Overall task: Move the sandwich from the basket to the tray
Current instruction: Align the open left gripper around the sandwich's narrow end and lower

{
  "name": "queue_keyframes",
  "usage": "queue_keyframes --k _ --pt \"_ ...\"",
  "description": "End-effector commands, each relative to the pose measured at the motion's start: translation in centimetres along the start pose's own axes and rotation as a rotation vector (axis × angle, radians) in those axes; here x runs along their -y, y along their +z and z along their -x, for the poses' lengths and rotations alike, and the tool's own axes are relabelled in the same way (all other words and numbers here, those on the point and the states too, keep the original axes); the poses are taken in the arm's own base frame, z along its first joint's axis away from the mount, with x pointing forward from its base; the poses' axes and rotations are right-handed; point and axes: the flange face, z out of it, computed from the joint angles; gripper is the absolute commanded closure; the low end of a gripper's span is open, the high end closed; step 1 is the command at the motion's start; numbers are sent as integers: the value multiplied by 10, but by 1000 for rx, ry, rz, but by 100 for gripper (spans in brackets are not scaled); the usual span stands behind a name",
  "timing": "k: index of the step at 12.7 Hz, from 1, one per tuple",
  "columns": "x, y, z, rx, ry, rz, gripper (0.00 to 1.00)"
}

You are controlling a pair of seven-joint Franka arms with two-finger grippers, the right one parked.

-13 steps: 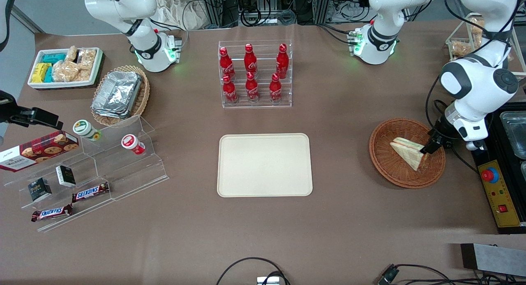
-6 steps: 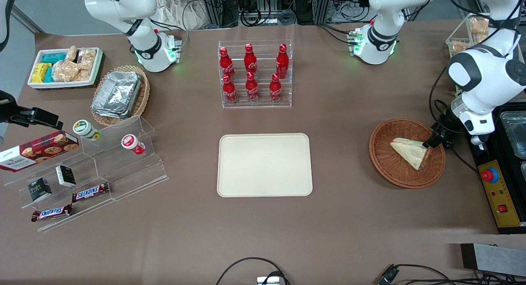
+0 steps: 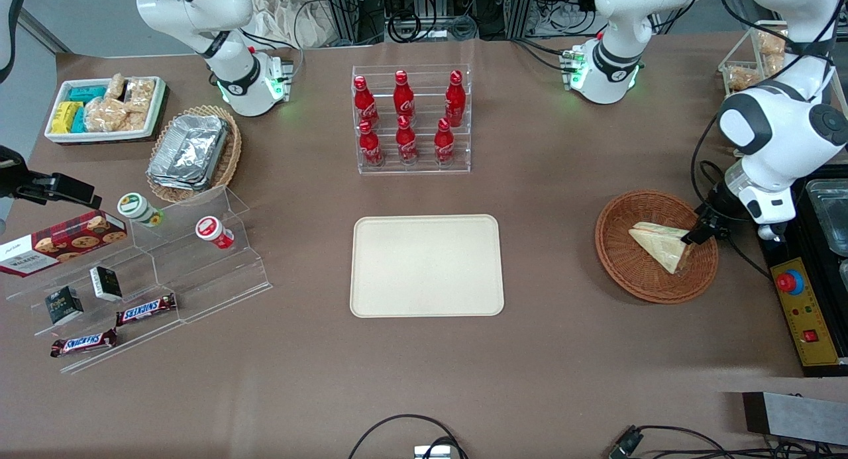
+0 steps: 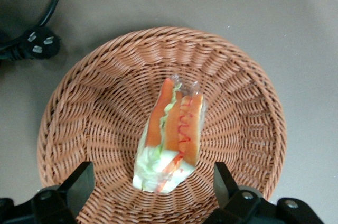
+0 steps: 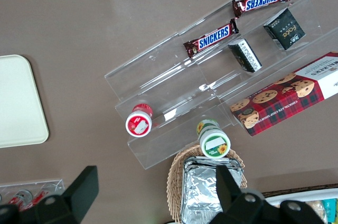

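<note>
Sandwich lies in the round wicker basket, filling edge facing the wrist camera. Gripper hangs just above it, jaws open and spread to either side of the wedge. Tray sits well apart on the surface.

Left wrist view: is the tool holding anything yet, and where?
Nothing is held. The tool is open over the basket, its fingers either side of the sandwich without touching it.
</note>
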Motion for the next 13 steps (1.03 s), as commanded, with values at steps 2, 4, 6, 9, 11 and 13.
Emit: queue_keyframes --k 2,4,6,9,11,13 --pt "-19 8 -15 4 4 17 0" --pt "-20 15 -15 -3 3 19 0" --pt "-19 22 -16 -6 3 17 0" --pt "-24 33 -10 -7 18 16 0" --pt "-24 36 -8 -9 23 14 0" --pt "-25 37 -5 -5 30 12 27"
